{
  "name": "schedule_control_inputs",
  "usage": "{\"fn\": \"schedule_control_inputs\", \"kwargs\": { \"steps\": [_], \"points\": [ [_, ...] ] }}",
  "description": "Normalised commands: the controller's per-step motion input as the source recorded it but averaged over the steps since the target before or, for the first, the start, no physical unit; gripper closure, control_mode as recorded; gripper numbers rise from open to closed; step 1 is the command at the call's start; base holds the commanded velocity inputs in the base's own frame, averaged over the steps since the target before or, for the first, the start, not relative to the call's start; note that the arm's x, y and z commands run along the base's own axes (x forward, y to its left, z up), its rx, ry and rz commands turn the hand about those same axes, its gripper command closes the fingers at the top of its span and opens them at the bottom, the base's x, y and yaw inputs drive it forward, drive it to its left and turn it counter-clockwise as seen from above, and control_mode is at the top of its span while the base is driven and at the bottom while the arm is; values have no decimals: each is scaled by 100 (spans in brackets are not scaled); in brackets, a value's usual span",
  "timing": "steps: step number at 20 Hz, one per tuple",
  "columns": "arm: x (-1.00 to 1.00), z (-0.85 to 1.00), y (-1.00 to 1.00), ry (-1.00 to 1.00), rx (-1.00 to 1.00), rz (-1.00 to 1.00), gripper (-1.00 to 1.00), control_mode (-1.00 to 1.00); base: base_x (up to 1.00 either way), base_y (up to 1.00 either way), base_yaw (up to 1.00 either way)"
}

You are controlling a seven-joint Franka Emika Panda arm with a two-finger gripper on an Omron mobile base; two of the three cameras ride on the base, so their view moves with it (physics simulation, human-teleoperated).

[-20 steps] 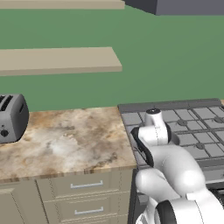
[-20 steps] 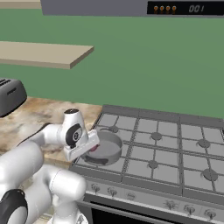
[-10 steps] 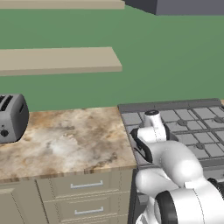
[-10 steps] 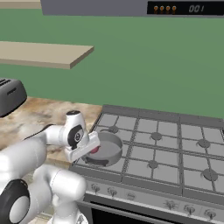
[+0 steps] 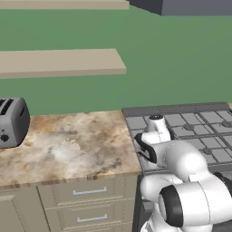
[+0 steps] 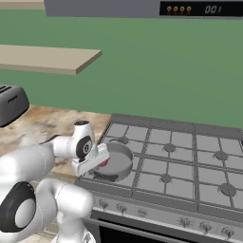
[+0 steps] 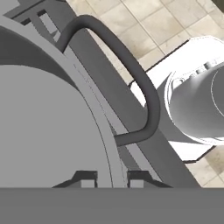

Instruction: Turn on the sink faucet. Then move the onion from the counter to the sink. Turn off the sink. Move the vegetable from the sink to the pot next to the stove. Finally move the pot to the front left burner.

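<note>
Stove [image 6: 190, 156] w/ grey grates, counter [image 5: 68, 145] to its left. Pot [image 6: 116, 161] on front left burner, onion [image 6: 104, 163] inside. Gripper [image 7: 110, 176] at pot's near-left rim by handle [image 7: 131, 74] (tips slightly apart, straddling rim; grip unclear).

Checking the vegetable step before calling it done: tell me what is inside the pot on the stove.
A small reddish ball, the onion, lies inside the pot on the front left burner. The robot's hand covers part of the pot's near side, so that part cannot be seen.

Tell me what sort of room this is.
A kitchen, rendered: a stove with a pot on its front left burner, a marbled counter over drawers, and a toaster.
</note>
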Motion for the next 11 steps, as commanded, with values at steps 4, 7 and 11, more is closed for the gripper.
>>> {"fn": "schedule_control_inputs", "kwargs": {
  "steps": [4,7,11],
  "points": [
    [0,0,-6,0,3,0,-100,-100,0,0,0],
    [-2,2,-4,0,2,-1,-100,-100,0,0,0],
    [-19,12,0,0,1,-4,-100,-100,0,0,0]
  ]
}}
